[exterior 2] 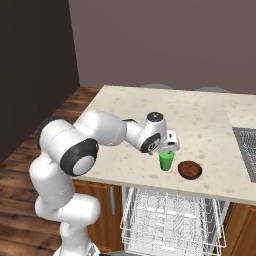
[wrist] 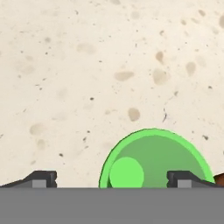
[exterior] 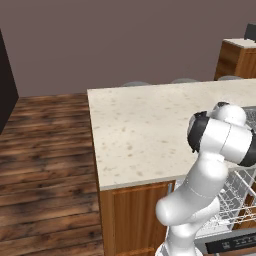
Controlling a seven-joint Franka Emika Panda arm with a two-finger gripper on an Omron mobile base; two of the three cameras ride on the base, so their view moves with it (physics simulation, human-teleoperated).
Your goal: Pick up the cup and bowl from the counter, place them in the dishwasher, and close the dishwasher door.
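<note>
Claw (exterior 2: pixel 168 149) hangs directly over the cup (exterior 2: pixel 166 161), jaws spread, nothing gripped. Cup stands near the counter (exterior 2: pixel 200 120) front edge, bowl (exterior 2: pixel 190 170) just beside it. Risk: off-centre descent could strike the rim, tipping the cup against the bowl or off the edge.

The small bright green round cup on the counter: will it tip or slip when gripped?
The small bright green round cup stands upright and looks taller than wide, so an off-centre push may tip it. Its smooth wall could slip. It looks rigid and probably light.
</note>
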